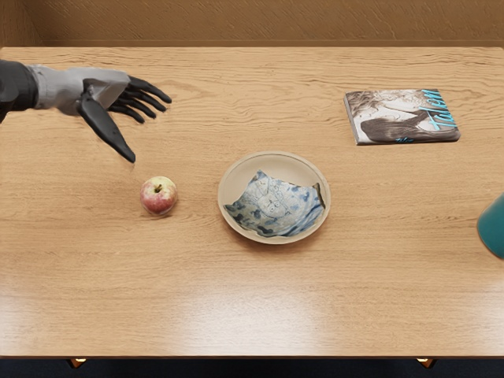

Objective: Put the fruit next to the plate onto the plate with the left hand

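Wooden surface (252, 307), seen from above at a slant. Centre: round beige plate (236, 178) w/ a blue-and-white pattern inside. Just left of it, not touching, a red-yellow apple (158, 195) sits on the surface, not on the plate. Left robot hand (118, 98) hovers upper left, fingers spread, gripping nothing, apart from the apple. Upper right: magazine (402, 116), teal cover lettering too blurred to read. Teal object (494, 227) cut off at right edge.

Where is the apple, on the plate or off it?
Off. The apple sits on the table beside the plate, apart from it. The left hand, fingers spread, holds nothing.
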